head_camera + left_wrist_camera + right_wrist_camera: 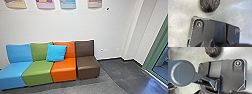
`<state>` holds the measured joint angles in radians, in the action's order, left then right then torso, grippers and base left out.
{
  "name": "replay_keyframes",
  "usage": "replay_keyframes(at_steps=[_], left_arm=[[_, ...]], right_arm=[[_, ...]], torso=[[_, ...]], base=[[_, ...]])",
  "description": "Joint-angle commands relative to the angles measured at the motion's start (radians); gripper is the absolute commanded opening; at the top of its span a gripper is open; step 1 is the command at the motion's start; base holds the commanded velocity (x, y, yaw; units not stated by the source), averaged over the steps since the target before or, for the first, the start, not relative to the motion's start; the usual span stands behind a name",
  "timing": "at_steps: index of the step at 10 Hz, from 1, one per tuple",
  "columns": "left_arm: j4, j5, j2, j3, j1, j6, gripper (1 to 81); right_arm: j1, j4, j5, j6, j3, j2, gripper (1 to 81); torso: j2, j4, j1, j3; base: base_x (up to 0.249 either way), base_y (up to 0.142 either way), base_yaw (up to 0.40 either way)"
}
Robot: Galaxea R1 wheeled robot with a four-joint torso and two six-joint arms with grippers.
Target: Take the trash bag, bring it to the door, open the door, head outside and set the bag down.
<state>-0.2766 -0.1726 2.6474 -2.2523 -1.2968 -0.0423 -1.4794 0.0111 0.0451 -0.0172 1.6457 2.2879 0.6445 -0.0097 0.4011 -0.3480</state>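
Carefully, please look at where the trash bag [209, 5] lies from your robot's base plate [208, 28]. Both wrist views give it to you just beyond one long edge of the plate, with a strip of floor [179, 23] seen between them. Its rounded end is toward this edge, and in the left wrist view its folds run together to a point there. The long axis of the bag I cannot tell you, because the bag is cut off by the picture.

About the claws, I must be honest with you: how far open the left claw or the right claw is, I cannot tell, but neither of them has hold of the bag. The bag looks about equally large from both wrists, so I cannot say which arm is nearer. It rests on the floor.

For the carrying, my judgement is that your direction is to the robot's right. There the head view has a green frame [154, 53] with glass, which could belong to the door, beyond the brown seat [87, 66].
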Motion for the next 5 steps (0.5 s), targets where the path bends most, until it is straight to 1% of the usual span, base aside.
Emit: replay_keyframes(at_steps=[1, 2, 3, 4, 5], left_arm=[[-0.021, -0.088, -0.036, 0.010, 0.098, -0.001, 81.1], [-0.023, -0.099, -0.038, 0.010, 0.113, -0.001, 81.1], [-0.023, -0.110, -0.036, 0.010, 0.127, -0.001, 81.1], [-0.024, -0.126, -0.036, 0.008, 0.144, -0.001, 81.1], [-0.030, -0.136, -0.038, 0.007, 0.161, -0.001, 81.1]], right_arm=[[0.055, -0.029, 0.064, 0.010, -0.060, -0.074, 81.1], [0.061, -0.034, 0.065, 0.010, -0.067, -0.084, 81.1], [0.066, -0.048, 0.065, 0.010, -0.075, -0.101, 81.1], [0.073, -0.054, 0.065, 0.010, -0.093, -0.120, 81.1], [0.081, -0.057, 0.065, 0.010, -0.118, -0.143, 81.1]], torso=[[0.096, -0.033, 0.063, -0.091], [0.127, -0.031, 0.080, -0.102], [0.153, -0.034, 0.096, -0.124], [0.187, -0.016, 0.117, -0.155], [0.223, -0.022, 0.140, -0.189]], base=[[0.000, 0.000, 0.000], [0.000, 0.000, 0.000], [0.000, 0.000, 0.000], [0.000, 0.000, 0.000], [0.000, 0.000, 0.000]])
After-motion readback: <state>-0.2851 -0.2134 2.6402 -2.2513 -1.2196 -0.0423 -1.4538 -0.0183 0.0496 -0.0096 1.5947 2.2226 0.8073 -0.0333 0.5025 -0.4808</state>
